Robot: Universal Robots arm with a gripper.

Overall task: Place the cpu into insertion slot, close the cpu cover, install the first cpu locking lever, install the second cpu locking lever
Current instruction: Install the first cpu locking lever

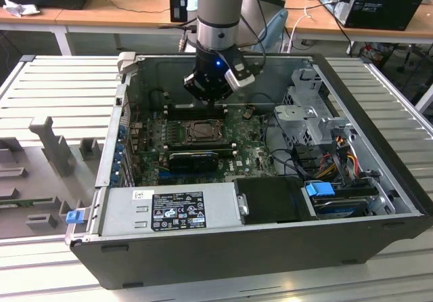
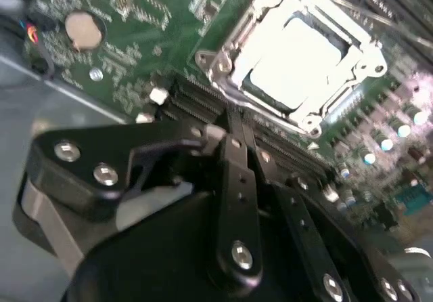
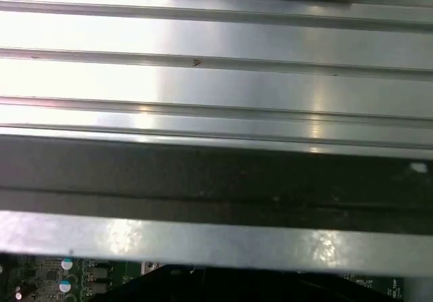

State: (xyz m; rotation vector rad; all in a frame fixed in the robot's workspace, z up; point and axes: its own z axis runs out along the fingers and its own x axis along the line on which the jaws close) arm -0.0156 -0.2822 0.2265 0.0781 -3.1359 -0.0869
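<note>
Hovering: the gripper [image 1: 211, 100] hangs over the far part of the green motherboard [image 1: 247, 154], inside the open computer case [image 1: 379, 173].
Hidden parts: in the exterior view the fingertips are lost against the dark parts behind them – I cannot tell if the gripper is wide or narrow.
Fingers: in the second wrist view two black fingers [image 2: 237, 180] run close side by side, with nothing seen between them.
Cpu: the cpu [image 2: 298, 61] lies in the insertion slot [image 1: 202, 131], very bright from glare.
Cpu cover: the cpu cover [image 2: 254, 41] seems to lie down around the chip – the locking levers are hard to make out.
Relation: the slot is just beyond the fingers, not touching them.
</note>
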